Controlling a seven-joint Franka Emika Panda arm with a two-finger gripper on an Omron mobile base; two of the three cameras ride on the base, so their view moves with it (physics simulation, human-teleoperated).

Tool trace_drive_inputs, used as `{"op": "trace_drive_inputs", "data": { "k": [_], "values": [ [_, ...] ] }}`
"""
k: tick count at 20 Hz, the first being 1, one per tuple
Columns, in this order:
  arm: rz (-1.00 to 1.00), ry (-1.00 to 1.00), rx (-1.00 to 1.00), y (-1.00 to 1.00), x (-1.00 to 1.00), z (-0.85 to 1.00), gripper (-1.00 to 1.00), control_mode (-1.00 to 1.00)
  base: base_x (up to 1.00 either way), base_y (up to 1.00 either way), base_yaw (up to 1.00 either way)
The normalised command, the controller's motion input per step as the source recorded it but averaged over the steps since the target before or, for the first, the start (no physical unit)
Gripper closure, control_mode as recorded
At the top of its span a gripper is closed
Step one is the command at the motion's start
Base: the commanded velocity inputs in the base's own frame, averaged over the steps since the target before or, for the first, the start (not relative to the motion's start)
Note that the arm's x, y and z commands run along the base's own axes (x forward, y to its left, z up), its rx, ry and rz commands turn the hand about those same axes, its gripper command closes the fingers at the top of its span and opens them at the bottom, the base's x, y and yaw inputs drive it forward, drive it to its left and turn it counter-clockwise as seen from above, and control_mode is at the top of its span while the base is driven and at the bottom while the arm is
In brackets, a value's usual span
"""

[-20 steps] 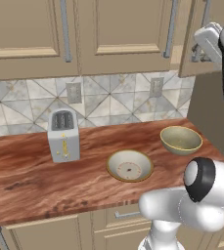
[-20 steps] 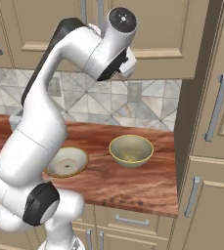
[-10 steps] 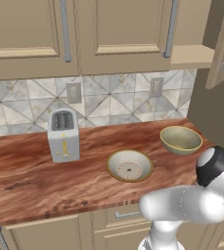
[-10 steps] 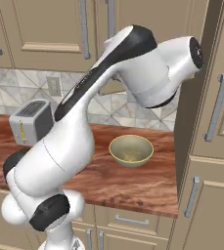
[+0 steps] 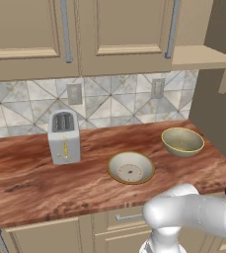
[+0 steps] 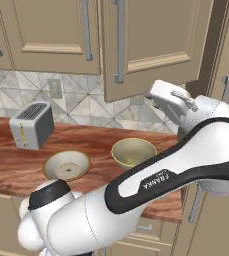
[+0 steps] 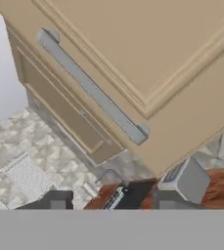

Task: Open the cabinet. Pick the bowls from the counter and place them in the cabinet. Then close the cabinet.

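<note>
The cabinet [image 5: 129, 29] has its right door [image 6: 156, 45] swung wide out, baring the beige shelf [image 5: 196, 57]; its left door stays closed. My gripper [image 7: 111, 202] is open, with nothing between its tips. It hangs just off the open door, whose grey bar handle [image 7: 91, 88] runs a short way ahead of it, untouched. Both bowls rest on the counter [image 5: 35, 183]. The deep bowl [image 5: 182, 141] sits at the right end, under the open shelf. The shallow bowl [image 5: 131, 167] lies left of it, nearer the front edge.
A silver toaster [image 5: 63, 136] stands on the counter's left part against the tiled backsplash. A tall beige panel [image 5: 213, 108] closes off the counter's right end. The open door juts out over the counter's right end, above my arm.
The cabinet's right door has swung from partly open to wide open as my arm pulled it out and down to the right. My gripper has let go of the handle.
</note>
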Motion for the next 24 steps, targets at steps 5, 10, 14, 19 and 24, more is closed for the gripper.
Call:
{"op": "trace_drive_inputs", "data": {
  "k": [5,10,14,19,24],
  "values": [
    [-0.2,-0.92,-0.3,0.76,-0.59,0.09,-1.0,-1.0,0.0,0.0,0.0],
    [-0.3,-0.94,-0.41,1.0,-0.01,0.0,-1.0,-1.0,0.0,0.0,0.0],
    [-0.5,-0.72,-0.28,0.83,-0.32,0.0,-1.0,-1.0,0.0,0.0,0.0],
    [-0.55,-0.58,-0.17,0.75,-0.69,-0.01,-1.0,-1.0,0.0,0.0,0.0],
    [-0.47,-0.17,0.05,0.95,-0.8,-0.55,-1.0,-1.0,0.0,0.0,0.0]
  ]
}}
